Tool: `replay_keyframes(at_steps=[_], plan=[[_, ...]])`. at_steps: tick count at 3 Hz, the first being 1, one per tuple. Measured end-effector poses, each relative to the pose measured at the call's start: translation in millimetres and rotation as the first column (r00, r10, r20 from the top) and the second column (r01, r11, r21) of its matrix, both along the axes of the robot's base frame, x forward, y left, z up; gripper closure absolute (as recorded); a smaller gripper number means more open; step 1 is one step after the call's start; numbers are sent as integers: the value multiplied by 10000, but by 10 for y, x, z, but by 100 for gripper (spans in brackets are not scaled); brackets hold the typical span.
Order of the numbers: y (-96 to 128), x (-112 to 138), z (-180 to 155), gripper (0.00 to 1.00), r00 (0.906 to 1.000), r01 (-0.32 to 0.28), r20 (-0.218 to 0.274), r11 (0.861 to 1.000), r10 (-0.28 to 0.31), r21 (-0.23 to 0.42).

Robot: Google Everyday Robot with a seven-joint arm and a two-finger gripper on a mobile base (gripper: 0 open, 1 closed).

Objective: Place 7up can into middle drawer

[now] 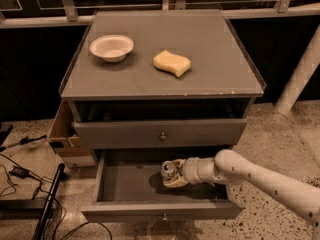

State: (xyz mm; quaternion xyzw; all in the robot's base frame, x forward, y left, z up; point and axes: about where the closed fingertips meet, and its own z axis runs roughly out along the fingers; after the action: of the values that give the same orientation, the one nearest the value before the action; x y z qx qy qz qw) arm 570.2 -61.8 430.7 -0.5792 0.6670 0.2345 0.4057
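Observation:
The middle drawer point(125, 186) is pulled open below the upper knobbed drawer front point(160, 133); its grey floor shows. The 7up can point(168, 169), with its silver top towards the camera, is inside the drawer's space at the centre right, held tilted. My gripper point(172, 175) reaches in from the right on a white arm and is shut on the can, just above the drawer floor. The can's label is mostly hidden by the fingers.
On the cabinet top point(220, 64) lie a white bowl point(111, 47) and a yellow wavy sponge point(171, 63). A cardboard box point(65, 139) stands at the cabinet's left. Cables point(20, 179) and a dark stand lie on the floor at left. A white post point(300, 74) rises at right.

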Motion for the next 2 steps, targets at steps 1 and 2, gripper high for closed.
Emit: replay_keyframes(at_steps=[1,2], plan=[[11,0,-100,100,10000,-25,19,9991,24,412],[46,7,-170,100,9999,-107,69,9957,101,918]])
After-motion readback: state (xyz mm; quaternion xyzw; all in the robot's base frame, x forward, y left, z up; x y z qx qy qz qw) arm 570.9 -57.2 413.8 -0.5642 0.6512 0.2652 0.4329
